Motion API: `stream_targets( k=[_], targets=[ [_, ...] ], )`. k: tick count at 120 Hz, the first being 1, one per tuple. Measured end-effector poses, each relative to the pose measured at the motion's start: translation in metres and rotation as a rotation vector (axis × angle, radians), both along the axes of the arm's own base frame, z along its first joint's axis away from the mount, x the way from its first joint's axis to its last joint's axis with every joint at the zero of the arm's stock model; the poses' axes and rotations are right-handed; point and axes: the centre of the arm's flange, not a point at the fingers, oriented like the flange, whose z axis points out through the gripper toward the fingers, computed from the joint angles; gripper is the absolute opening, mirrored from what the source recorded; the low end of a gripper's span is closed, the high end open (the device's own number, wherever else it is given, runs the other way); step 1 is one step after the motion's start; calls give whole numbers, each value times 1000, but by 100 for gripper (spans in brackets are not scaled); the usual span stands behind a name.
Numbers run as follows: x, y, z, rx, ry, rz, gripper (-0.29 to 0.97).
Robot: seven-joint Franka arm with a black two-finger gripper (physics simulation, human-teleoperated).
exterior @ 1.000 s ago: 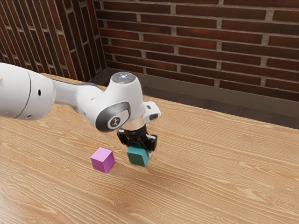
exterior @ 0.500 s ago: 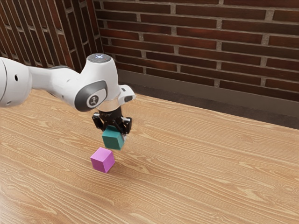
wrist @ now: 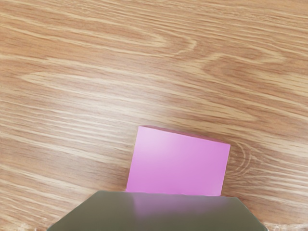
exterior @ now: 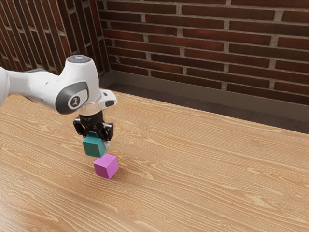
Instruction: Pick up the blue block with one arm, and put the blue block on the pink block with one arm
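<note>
Exterior view: end effector (exterior: 94, 137) clamped on teal block (exterior: 94, 146), held just above pink block (exterior: 106, 166), offset toward exterior view's left; placing step; next: centre over it, lower, release.

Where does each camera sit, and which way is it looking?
Exterior view: beside the table, facing the brick wall; shows the white arm, its fingers gripping the blue block above the pink block.
Wrist view: on the hand, looking down at the table, pink block just beneath.
Shared: the pink block and the table.
</note>
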Motion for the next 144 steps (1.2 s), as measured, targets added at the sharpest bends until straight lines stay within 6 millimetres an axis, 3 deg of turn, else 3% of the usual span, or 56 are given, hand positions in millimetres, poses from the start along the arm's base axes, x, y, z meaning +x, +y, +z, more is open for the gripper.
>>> stream_targets(
  k=[28,39,45,58,66,88,144],
  targets=[
    [-6,28,-11,-2,27,-13,37],
    [-3,33,-29,-2,56,-25,37],
    [1,18,-36,-2,65,-63,37],
    [3,-44,-39,-1,66,-196,37],
    [2,-57,-38,-1,63,-230,36],
    [6,-36,-36,-3,55,-211,37],
    [11,-26,-29,-4,40,-225,36]
  ],
)
